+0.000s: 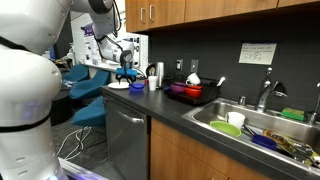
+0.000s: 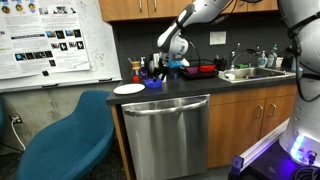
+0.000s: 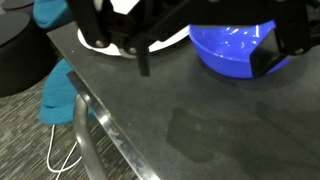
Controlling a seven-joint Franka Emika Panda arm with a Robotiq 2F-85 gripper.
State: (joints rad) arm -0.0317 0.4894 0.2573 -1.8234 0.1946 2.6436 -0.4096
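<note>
Robotiq gripper hangs above the dark countertop with its fingers spread apart and nothing between them. In the wrist view one finger comes down at upper centre and the other sits near the upper right edge. A blue bowl stands at the upper right of that view, partly inside the span of the fingers, its glossy inside showing. Just beside it, at upper centre, lies a white plate, half hidden by the gripper's frame. Both exterior views show the arm reaching down to this end of the counter, with a teal chair low in the frame. I read this as an approach step: the gripper is over the bowl, not yet on it. A grasp would call for shifting onto the bowl's rim, one finger inside and one outside, then lowering without nudging the plate.
</note>
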